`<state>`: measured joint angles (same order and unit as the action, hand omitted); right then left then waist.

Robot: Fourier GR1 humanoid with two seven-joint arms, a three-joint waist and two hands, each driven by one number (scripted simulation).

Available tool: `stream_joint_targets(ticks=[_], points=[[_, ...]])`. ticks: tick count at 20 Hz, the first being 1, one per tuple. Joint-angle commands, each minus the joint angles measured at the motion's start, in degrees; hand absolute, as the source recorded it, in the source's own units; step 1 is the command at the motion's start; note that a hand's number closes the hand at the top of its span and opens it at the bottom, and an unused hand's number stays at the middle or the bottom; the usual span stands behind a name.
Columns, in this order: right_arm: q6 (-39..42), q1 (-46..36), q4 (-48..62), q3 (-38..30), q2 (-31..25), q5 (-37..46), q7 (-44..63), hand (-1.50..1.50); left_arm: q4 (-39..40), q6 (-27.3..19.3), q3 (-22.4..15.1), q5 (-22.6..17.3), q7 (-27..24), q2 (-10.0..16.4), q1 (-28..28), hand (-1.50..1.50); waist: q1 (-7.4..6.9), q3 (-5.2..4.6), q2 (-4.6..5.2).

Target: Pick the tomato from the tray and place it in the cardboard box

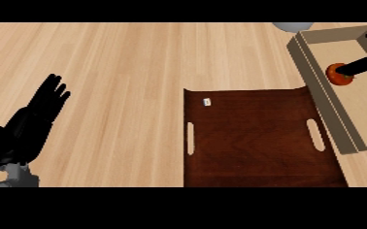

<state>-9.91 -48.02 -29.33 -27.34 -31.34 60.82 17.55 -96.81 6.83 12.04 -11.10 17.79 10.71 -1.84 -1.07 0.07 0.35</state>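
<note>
Mostly hidden, the right hand (356, 66) shows only as a short black piece coming in from the right edge, its tip against the tomato (335, 74); the rest is cut off, so I cannot tell whether it grips the tomato or merely touches it. The tomato, red-orange and partly covered by that black piece, sits inside the walls of the cardboard box (324, 93) at the upper right. Whether it rests on the box floor or hangs above it cannot be told. The box is cut off by the right edge, with only its left wall, far wall and part of the floor in view. Its left wall runs just beside the right edge of the dark brown tray (251, 140); whether they touch is unclear. The tray has a pale slot (191, 138) near its left side and another slot (315, 135) near its right, and its near end is cut off. A small white thing (207, 101), too small to identify, lies near the tray's far left corner. A grey round object (291, 26) is cut off at the top, just beyond the box. The left hand (41, 107) rests open at the left edge with its fingers straight, over the wooden counter (129, 68) and well apart from the tray.
</note>
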Motion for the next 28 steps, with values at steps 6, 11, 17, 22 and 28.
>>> stream_joint_targets(ticks=[6, 11, 17, 22, 28], points=[[-15.76, 0.31, -5.96, -10.14, 3.45, -12.45, -9.18, -1.5, 3.0, 0.44, 2.24, -0.9, -0.42, 1.57, -2.33, 0.0, 1.17, 0.03, -0.13], [-17.14, 1.99, -11.48, -15.41, 4.27, -20.9, -12.68, -1.5, 2.42, -0.79, 1.62, -0.08, 0.46, 0.77, -2.12, 0.0, 1.49, 0.0, -0.4], [-6.67, 12.55, -23.87, -20.0, -0.09, -29.99, -11.09, -1.5, 0.42, 0.5, 2.53, -0.4, -0.91, 1.19, 1.68, 0.0, 2.28, -0.11, -0.88], [-1.46, 19.64, -28.02, -22.12, -2.5, -37.19, -13.14, -1.5, -1.45, -0.78, 0.55, 0.24, 0.62, -0.73, 0.99, 0.0, 1.36, -0.06, -0.5], [3.76, 27.45, -32.52, -22.73, -3.57, -43.69, -16.32, -1.5, 6.39, 0.92, 1.28, 0.84, -3.71, -0.08, -1.91, 0.0, 1.29, -0.07, -0.36]])
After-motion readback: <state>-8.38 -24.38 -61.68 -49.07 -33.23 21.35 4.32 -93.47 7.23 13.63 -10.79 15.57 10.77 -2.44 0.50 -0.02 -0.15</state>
